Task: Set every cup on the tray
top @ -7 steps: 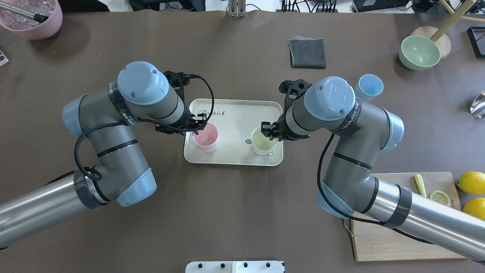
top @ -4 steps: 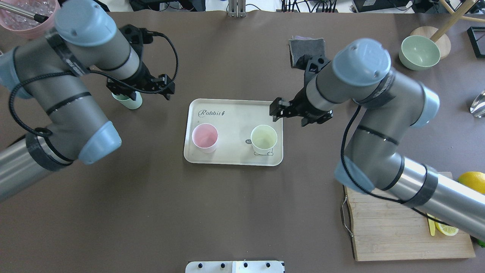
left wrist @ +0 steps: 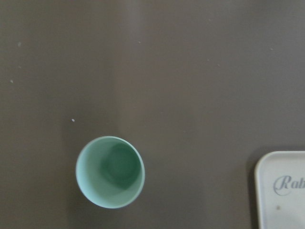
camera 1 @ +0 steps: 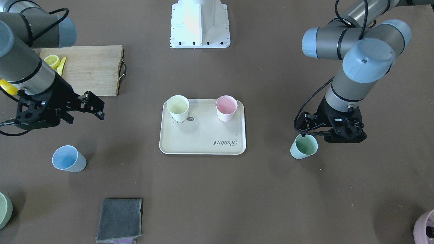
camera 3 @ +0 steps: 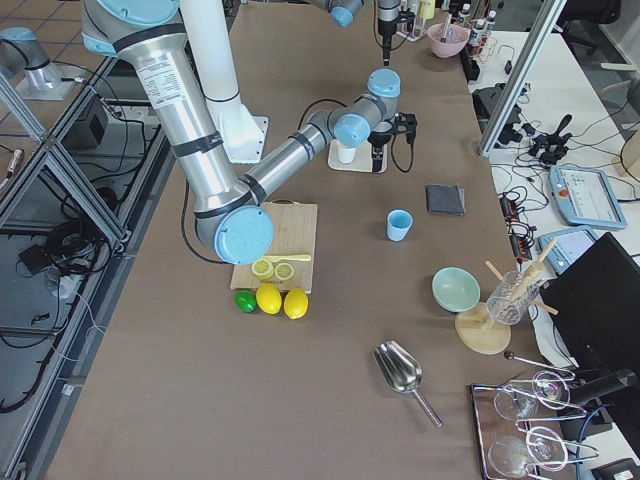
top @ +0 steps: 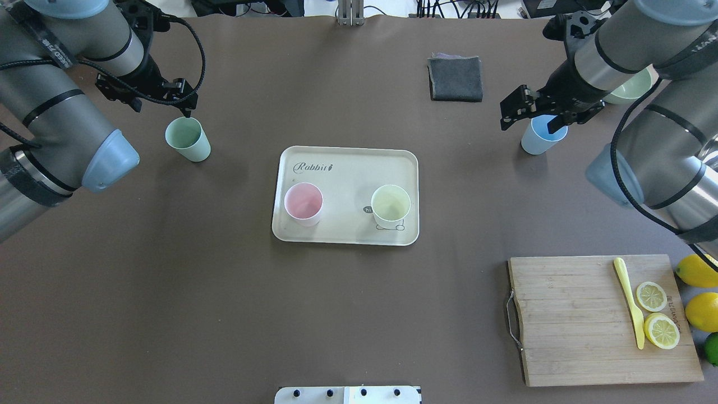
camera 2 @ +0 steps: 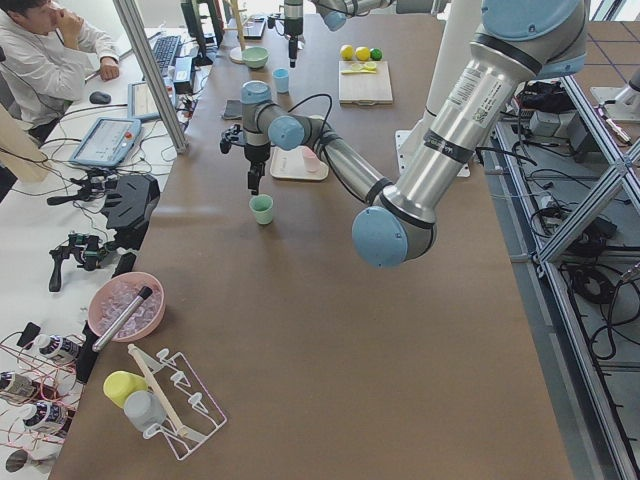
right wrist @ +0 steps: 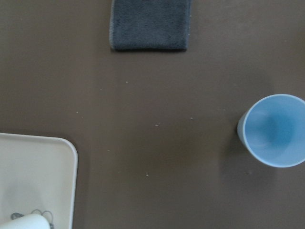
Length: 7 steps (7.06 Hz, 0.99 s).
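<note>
The cream tray lies mid-table with the pink cup and the pale yellow cup upright on it. The mint green cup stands on the table left of the tray. My left gripper hangs open and empty just behind it and above it. The left wrist view shows this cup from above. The light blue cup stands right of the tray. My right gripper hangs open and empty, above it and toward the tray side. The right wrist view shows this cup.
A folded grey cloth lies at the back. A wooden cutting board with lemon slices and a yellow knife lies front right, whole lemons beside it. A pale green bowl is partly behind my right arm.
Both grippers have left the cups on the tray and swung outward and back: the left to beside the mint green cup, the right to the light blue cup. The cups have not moved.
</note>
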Motion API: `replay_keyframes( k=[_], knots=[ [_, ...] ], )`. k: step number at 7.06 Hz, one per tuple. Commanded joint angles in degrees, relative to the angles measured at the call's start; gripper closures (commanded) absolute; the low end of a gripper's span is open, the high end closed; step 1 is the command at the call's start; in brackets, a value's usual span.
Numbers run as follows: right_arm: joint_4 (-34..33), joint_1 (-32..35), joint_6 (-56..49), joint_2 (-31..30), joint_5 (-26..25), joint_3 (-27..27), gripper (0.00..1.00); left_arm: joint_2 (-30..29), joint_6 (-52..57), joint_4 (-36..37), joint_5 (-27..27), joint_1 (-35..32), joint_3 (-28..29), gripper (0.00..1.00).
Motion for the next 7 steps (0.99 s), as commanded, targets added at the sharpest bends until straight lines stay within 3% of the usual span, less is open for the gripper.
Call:
replay_keyframes(
  k=[1, 3, 4, 5, 6, 7],
  knots=[
    [-1.86, 3.71, -6.36, -0.30, 0.39, -4.22, 0.00, 1.25, 0.35, -8.89, 0.02, -0.18, 7.80, 0.05],
    [-1.95, 7.48, -13.20, -0.38, 1.96, -8.17, 0.00, 1.25, 0.00, -11.56, -0.07, 0.43, 11.00, 0.10],
    [-2.03, 9.51, -16.62, -0.38, 2.58, -9.76, 0.00, 1.33, -0.53, -12.35, -0.07, 1.05, 11.01, 0.32],
    [-2.21, 11.18, -18.14, -0.38, 4.24, -10.47, 0.00, 1.42, -0.71, -12.45, -0.07, 1.84, 10.92, 0.69],
    [-2.73, 11.63, -19.46, -0.47, 4.34, -10.83, 0.00, 1.42, -1.84, -12.45, -0.07, 2.37, 10.92, 1.00],
    [-2.65, 11.55, -21.04, -0.38, 3.91, -12.40, 0.00, 1.77, -2.20, -12.53, -0.07, 3.42, 10.66, 1.00]
  ],
)
